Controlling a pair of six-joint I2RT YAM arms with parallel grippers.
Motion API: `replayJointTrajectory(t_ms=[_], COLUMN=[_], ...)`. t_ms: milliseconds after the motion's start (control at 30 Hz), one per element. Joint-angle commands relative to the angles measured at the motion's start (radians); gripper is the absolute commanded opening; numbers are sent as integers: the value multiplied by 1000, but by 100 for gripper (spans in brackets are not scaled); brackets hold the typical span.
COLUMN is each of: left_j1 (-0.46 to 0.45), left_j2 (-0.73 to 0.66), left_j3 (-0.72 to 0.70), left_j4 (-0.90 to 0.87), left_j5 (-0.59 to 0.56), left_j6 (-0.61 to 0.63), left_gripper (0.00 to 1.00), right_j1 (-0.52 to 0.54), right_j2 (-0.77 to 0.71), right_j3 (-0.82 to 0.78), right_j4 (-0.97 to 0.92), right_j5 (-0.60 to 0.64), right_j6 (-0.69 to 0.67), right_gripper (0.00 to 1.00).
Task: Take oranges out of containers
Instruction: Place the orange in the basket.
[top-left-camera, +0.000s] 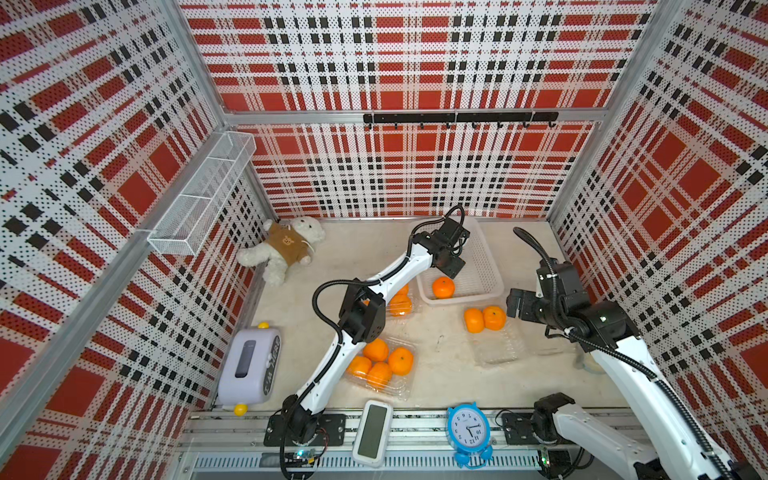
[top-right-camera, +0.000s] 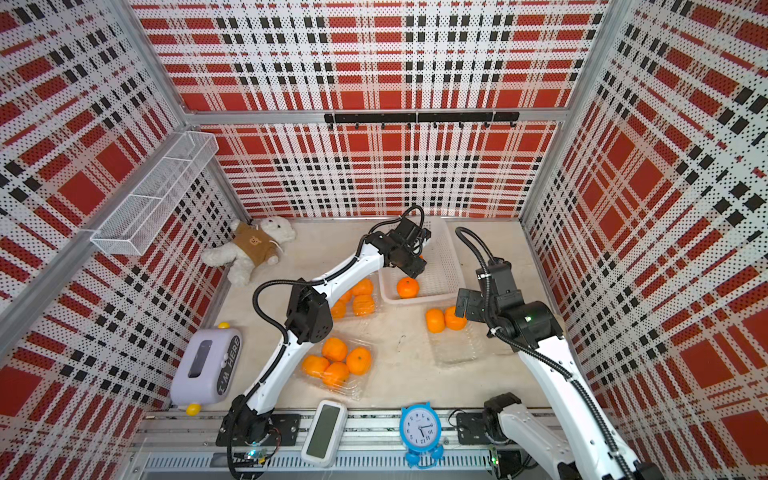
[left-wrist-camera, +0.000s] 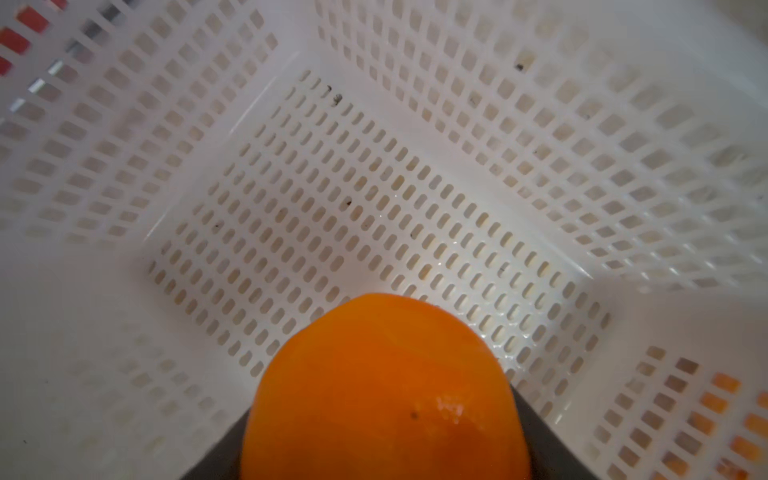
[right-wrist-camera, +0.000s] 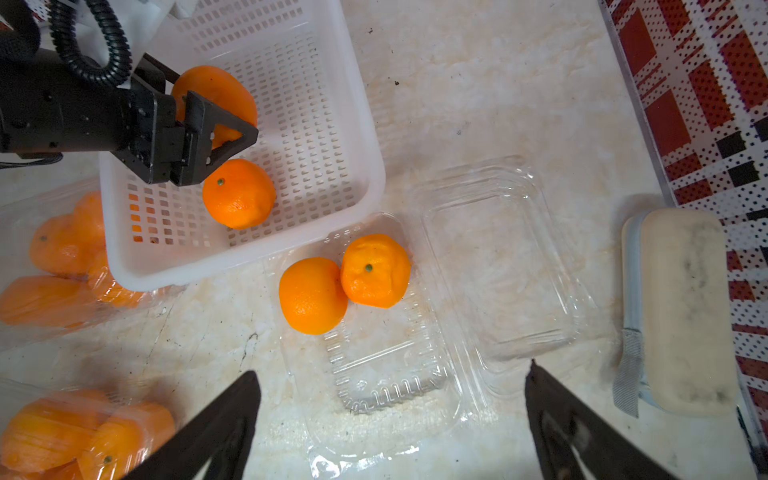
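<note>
We judge this to be the drop-off step. The left jaws are clamped on one orange (right-wrist-camera: 216, 93) and hang inside the white perforated basket (right-wrist-camera: 232, 266), above its floor. The left wrist view shows that held orange (left-wrist-camera: 382, 386) filling the gap between the dark fingers, with bare basket floor beneath it. A second orange (right-wrist-camera: 239, 193) already lies in the basket, just beside the left jaws.

The right jaws stand wide and hold nothing. They hover over the open clear clamshell container (right-wrist-camera: 386, 374), whose lid (right-wrist-camera: 498, 266) lies flat on the worktop (right-wrist-camera: 478, 83). Two oranges (right-wrist-camera: 312, 296) (right-wrist-camera: 376, 270) sit touching each other at the basket end of that tray.

Two more clamshell containers are full and seem to us to have their lids on. The near one (top-left-camera: 406, 388) holds four oranges. The far one (top-right-camera: 376, 316) is partly hidden under the left arm.

So we put the task at an early stage: two fruits are out and ten are left.

Next, we think, the left jaws should part low over the basket floor, a little clear of the resting orange, so the fruit settles instead of bouncing. The arm would then lift straight up past the basket wall. The right jaws could go down over either of the touching pair. One finger must slip between them, and the thin tray may slide.
</note>
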Motion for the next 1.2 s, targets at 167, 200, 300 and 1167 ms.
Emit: replayJointTrajectory(t_ms=[167, 200, 300, 1167], left_j1=[49, 54, 65, 29], left_j2=[43, 44, 46, 46], left_j3=[27, 25, 20, 29], left_j4=[-67, -67, -70, -73], left_j5=[3, 4, 7, -85], left_j6=[-171, -186, -218, -168], left_gripper=[37, 38, 41, 80], right_j1=[-1, -3, -2, -1], right_j2=[-3, 2, 15, -15], right_j3=[-31, -31, -27, 23], right_j4=[-5, -3, 5, -27], right_j5=[-6, -10, -19, -80], right_j6=[-30, -30, -34, -28], right_gripper=[100, 100, 100, 100])
